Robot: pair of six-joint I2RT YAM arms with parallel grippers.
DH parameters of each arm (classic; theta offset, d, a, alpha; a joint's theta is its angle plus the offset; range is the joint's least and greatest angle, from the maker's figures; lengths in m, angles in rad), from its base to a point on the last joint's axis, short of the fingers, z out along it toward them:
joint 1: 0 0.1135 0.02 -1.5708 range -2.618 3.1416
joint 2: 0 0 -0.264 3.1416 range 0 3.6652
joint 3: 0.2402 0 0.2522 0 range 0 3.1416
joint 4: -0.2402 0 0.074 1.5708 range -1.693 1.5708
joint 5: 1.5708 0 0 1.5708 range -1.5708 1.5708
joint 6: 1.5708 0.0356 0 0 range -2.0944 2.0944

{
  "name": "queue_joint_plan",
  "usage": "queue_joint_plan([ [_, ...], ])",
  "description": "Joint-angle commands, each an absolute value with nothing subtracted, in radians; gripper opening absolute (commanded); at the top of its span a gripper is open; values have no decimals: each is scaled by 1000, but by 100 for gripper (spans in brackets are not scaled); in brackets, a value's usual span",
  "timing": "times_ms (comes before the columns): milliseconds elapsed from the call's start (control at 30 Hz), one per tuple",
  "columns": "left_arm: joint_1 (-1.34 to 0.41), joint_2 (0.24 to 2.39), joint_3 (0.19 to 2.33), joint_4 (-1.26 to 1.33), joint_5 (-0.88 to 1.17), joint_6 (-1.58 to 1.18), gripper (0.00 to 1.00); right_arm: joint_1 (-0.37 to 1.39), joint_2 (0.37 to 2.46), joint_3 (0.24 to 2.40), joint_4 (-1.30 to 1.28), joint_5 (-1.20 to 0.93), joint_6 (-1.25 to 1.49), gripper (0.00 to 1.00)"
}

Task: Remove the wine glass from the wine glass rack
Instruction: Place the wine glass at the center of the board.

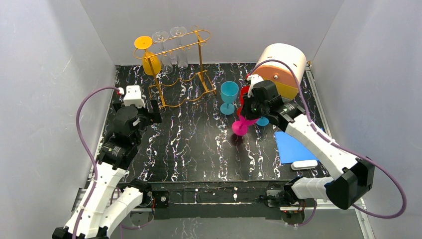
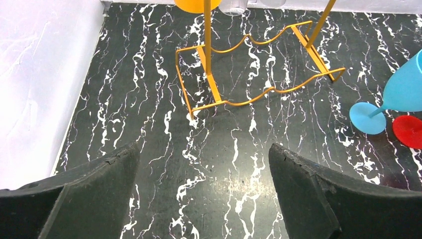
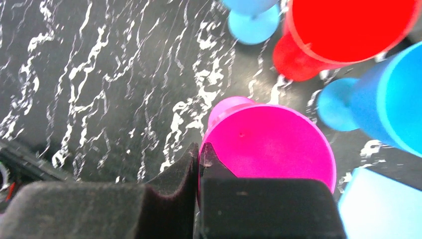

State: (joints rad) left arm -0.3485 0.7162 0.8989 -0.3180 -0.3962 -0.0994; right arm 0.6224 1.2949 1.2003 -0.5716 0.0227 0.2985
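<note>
R arm: I've got the right gripper [image 3: 199, 152] nearly shut, pinching the rim of the pink wine glass [image 3: 268, 144].
Pink glass: off the rack, tilted, low over the black marble table [image 1: 199, 149], right of centre; can't tell if its foot touches.
L arm: left gripper [image 2: 204, 169] wide open, holding nothing, facing the base of the wine glass rack [image 2: 259, 94].
Rack: back left, w/ an orange glass [image 1: 151, 62] and two clear glasses [image 1: 166, 59] hanging upside down.
Nearby: red glass [image 3: 348, 25] and blue glass [image 3: 393, 99] just beside the pink one.
</note>
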Motion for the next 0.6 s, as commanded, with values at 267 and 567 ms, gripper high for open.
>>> queue_joint_plan([
  [267, -344, 680, 896, -304, -427, -134, 98, 623, 1238, 1126, -530, 178, 141, 1],
  [567, -345, 656, 925, -326, -463, -122, 98, 623, 1288, 1133, -561, 256, 178, 1],
])
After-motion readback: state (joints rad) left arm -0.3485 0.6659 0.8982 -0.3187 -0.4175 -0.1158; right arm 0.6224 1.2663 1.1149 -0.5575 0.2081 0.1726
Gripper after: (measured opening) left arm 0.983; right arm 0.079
